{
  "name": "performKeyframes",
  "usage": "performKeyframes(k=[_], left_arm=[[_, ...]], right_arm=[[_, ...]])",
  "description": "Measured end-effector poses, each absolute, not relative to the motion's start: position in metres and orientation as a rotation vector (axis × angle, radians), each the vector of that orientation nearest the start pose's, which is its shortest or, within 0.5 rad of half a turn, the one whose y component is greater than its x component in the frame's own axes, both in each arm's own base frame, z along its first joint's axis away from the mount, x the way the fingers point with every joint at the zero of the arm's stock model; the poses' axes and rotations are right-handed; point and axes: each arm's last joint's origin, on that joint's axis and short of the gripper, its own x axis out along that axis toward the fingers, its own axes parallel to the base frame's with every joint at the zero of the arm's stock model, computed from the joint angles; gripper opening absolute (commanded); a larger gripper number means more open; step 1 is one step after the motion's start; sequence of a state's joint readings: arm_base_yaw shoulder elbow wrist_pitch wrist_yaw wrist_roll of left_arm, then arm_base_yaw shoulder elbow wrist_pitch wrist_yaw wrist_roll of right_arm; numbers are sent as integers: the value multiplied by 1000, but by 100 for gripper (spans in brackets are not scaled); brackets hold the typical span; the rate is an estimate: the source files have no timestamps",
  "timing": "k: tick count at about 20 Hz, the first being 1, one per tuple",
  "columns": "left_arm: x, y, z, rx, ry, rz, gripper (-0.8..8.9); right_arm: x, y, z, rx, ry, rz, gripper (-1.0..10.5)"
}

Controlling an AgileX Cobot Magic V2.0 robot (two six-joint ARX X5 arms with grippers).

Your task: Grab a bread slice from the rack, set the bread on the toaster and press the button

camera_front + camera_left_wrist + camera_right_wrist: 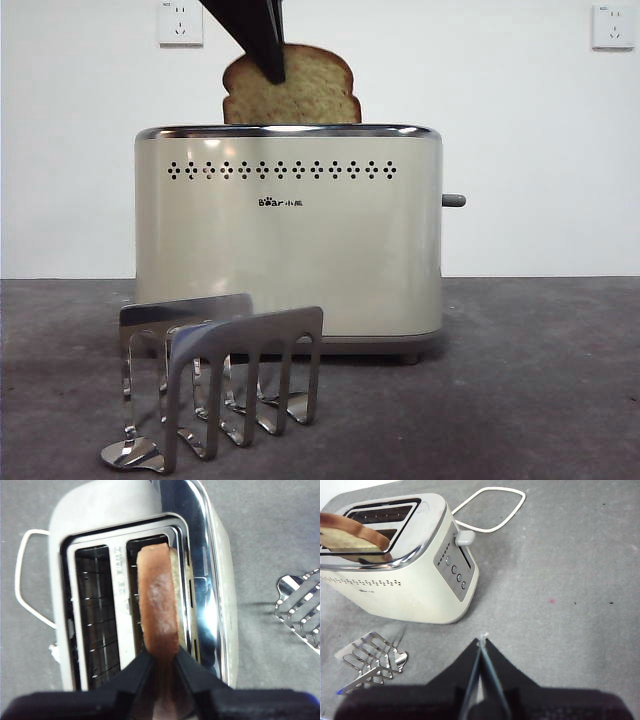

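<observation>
The slice of bread stands upright with its lower part in the toaster's slot nearest the rack, its domed brown crust sticking up. My left gripper is shut on the top edge of the crust and comes down from above as a dark shape. The steel rack stands with no bread in it in front of the toaster. The grey button juts from the toaster's narrow side. My right gripper is shut on nothing, above the table and off that narrow side.
The toaster's second slot holds nothing. A white power cable loops on the grey table behind the toaster. Small round knobs sit below the lever. Two white wall sockets hang on the back wall.
</observation>
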State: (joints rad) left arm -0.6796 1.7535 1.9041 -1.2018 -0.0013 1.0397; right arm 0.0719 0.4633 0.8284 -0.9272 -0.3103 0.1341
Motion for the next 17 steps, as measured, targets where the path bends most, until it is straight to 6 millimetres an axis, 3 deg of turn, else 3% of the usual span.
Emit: performKeyframes(k=[5, 6, 9, 14, 17], left_arm=[[279, -224, 366, 1261, 635, -1115, 1], [279, -224, 366, 1254, 639, -1112, 51], [279, -224, 366, 1219, 659, -1093, 457], [278, -223, 370, 1191, 659, -1075, 471], [268, -215, 384, 1165, 625, -1049, 471]], right_arm=[[70, 14, 312, 199, 612, 332, 0], [70, 14, 312, 199, 613, 331, 0], [70, 14, 312, 199, 613, 331, 0], [70, 14, 312, 199, 611, 331, 0], [70, 14, 312, 199, 610, 332, 0]])
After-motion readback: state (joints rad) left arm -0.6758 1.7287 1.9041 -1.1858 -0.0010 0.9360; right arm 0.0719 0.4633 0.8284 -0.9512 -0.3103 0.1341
